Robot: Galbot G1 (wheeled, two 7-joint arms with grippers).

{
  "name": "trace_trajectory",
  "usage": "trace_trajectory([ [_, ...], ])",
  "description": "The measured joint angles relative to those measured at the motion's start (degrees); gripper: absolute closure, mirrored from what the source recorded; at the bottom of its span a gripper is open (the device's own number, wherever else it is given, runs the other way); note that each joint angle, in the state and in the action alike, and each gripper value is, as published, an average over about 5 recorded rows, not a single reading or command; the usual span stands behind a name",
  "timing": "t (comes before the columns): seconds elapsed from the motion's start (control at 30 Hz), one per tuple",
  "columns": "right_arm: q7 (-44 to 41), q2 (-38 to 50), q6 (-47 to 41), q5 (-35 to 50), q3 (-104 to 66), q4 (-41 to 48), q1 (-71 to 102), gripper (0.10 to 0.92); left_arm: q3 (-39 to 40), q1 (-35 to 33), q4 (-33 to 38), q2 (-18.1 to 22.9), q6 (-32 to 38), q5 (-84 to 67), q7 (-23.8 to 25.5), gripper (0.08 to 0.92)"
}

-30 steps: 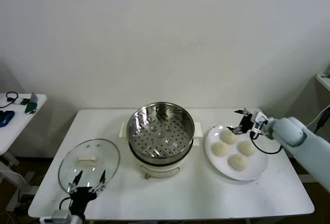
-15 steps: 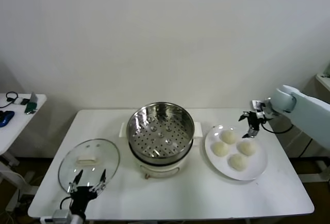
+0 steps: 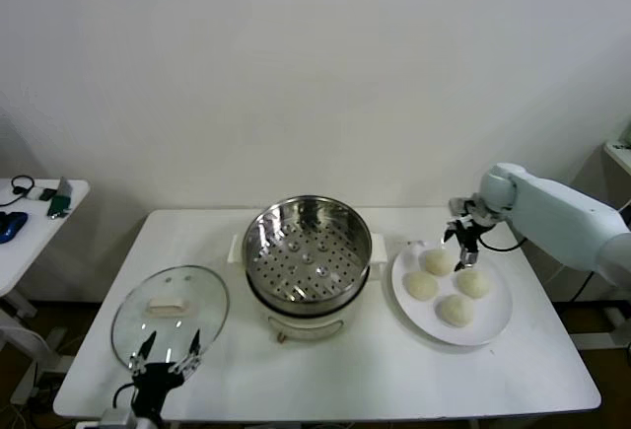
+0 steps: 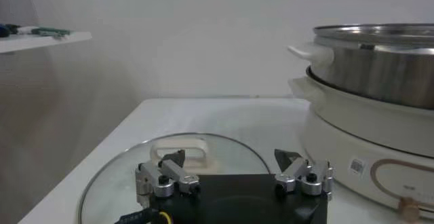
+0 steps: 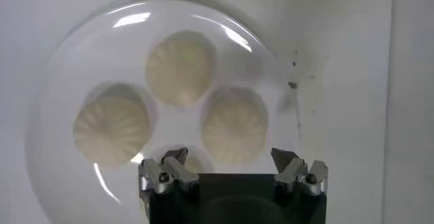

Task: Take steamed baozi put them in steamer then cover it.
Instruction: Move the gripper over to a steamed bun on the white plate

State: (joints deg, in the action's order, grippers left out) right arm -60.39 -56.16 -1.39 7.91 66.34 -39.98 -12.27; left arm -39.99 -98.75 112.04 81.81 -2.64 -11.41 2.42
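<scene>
Looking at the head view first: your right gripper (image 3: 462, 240) is hanging over the white plate (image 3: 496, 322), just above the bun at the plate's 12 o'clock, jaws spread and holding nothing. All four steamed baozi (image 3: 440, 261) are sitting on that plate, at roughly 12, 3, 6 and 9 o'clock. The steamer (image 3: 307, 249) is standing at table centre on its white pot base (image 3: 308, 322), basket showing only its perforated floor. The cover (image 3: 170, 314) is lying flat on the table (image 3: 394, 375) at about 8 o'clock from the steamer, apart from it, white handle up. Your left gripper (image 3: 166, 360) is idling at the cover's near edge, jaws spread.

Left wrist view: the left gripper (image 4: 232, 166) is sitting low over the cover (image 4: 224, 147), fingers (image 4: 173, 173) apart, gripping nothing. The cover's handle is showing just beyond the fingertips. The steamer (image 4: 380, 62) and pot base (image 4: 369, 123) are standing beside it.

Right wrist view: the right gripper (image 5: 230, 164) is looking straight down on the white plate (image 5: 64, 178), fingers (image 5: 293, 168) wide apart and not pinching anything. Three steamed baozi (image 5: 181, 67) are showing in full; the fourth is peeking out between the fingertips, mostly hidden behind the gripper body. You cannot tell from this view whether the fingers are touching it.
</scene>
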Motion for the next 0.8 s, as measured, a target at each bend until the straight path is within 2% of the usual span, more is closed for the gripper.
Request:
trace_trajectory([
  [0.3,0.72,-2.72,0.26,-2.26,-2.17,4.02,2.29,0.21,-0.05,-0.46,0.12,0.21,0.36,0.02,-0.05,0.177],
  [0.67,0.73,-4.15,0.04,-3.12,-2.75,5.63,2.42,0.368,-0.06,-0.58,0.49,0.58,0.38,0.01,-0.27,0.177],
  [0.8,0.44,-3.62,0.32,-2.63,-1.73,4.41,1.09,0.387,-0.06,-0.59,0.5,0.68,0.4,0.03,-0.32,0.177],
])
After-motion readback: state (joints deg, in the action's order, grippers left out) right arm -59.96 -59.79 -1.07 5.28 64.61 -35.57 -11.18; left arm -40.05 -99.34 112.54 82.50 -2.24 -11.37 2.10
